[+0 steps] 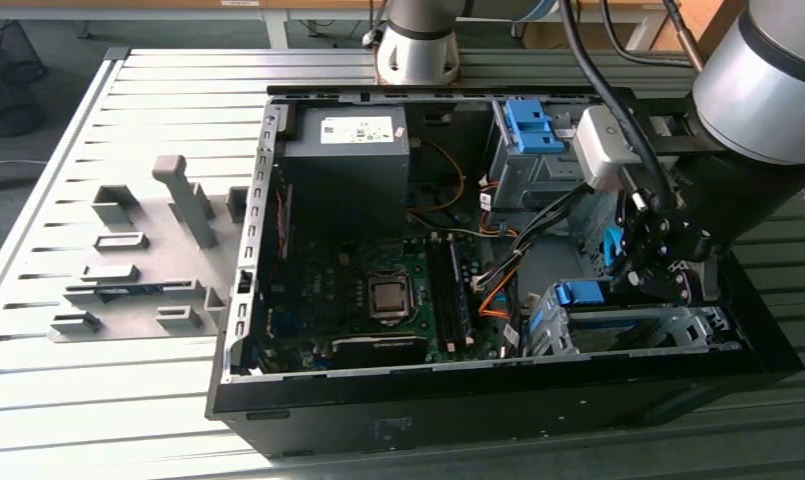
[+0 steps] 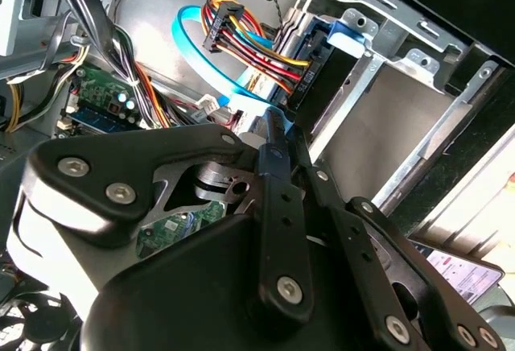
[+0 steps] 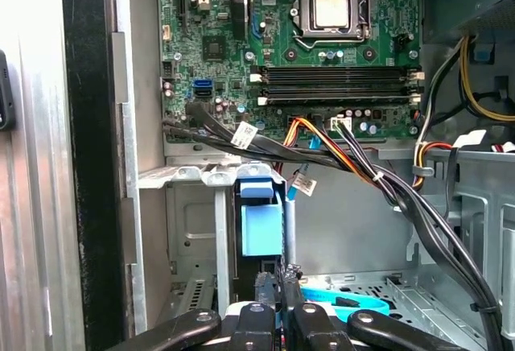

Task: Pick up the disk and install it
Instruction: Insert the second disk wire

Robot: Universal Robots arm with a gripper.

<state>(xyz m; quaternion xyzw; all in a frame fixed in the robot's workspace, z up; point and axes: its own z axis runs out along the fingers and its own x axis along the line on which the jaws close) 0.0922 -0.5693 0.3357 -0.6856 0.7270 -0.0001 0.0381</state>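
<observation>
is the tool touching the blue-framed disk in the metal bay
Cannot tell. In the first wrist view the tool ends right beside the blue plastic-framed disk; neither contact nor gap is plain.

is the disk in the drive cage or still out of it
In. The disk stands on edge inside the drive cage of the computer case, its blue carrier showing, with the end effector right beside it.
</observation>
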